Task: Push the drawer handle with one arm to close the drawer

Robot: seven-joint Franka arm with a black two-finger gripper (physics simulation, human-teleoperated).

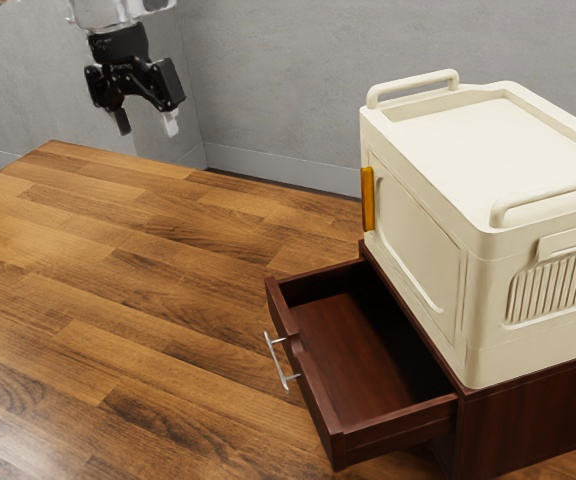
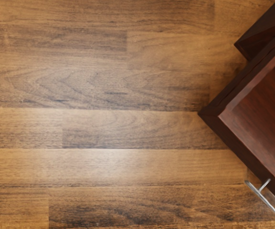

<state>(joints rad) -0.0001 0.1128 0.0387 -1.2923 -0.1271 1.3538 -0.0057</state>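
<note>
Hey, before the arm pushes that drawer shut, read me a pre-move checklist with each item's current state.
1. Drawer pulled out, leaving travel to push: ok.
2. Handle exposed on the drawer front: ok.
3. Gripper at the handle: not ok, it hangs well above and away.
4. Fingers together for a solid push: not ok, they stand apart.
5. Cream box on the cabinet, outside the drawer: ok.
6. Drawer slides freely: cannot tell.
</note>
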